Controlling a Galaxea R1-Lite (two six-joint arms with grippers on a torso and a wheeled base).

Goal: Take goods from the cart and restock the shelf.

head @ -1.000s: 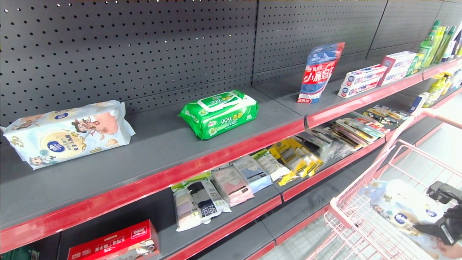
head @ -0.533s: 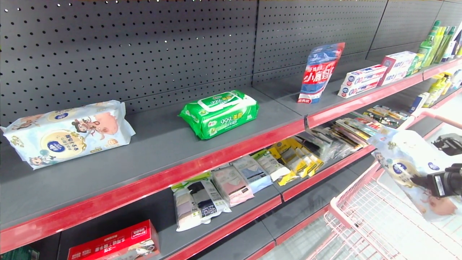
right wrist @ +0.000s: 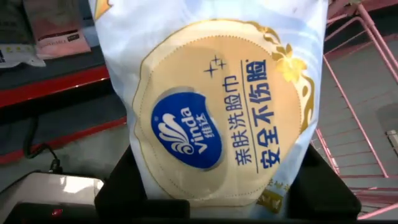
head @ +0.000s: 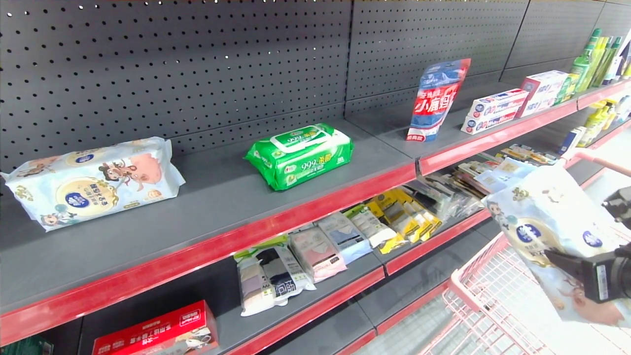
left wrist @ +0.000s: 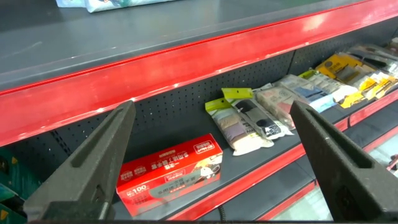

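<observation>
Near right, the right gripper [head: 564, 261], clenched on the tissue pack [head: 537, 217], has lifted it out of the pink cart [head: 473, 291] and swung it left above the rim. The pick appears complete, with placement on the shelf [head: 236, 197] outstanding. The pack is soft white-and-blue film with a cream emblem, held tilted; the left gripper [left wrist: 211, 155] stands released, and a matching pack [head: 93, 180] lies far left.

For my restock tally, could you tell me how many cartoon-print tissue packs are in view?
2. The first pack lies at the left of the top shelf; the second pack is held in the right gripper above the cart. Others may be hidden in the cart.
</observation>
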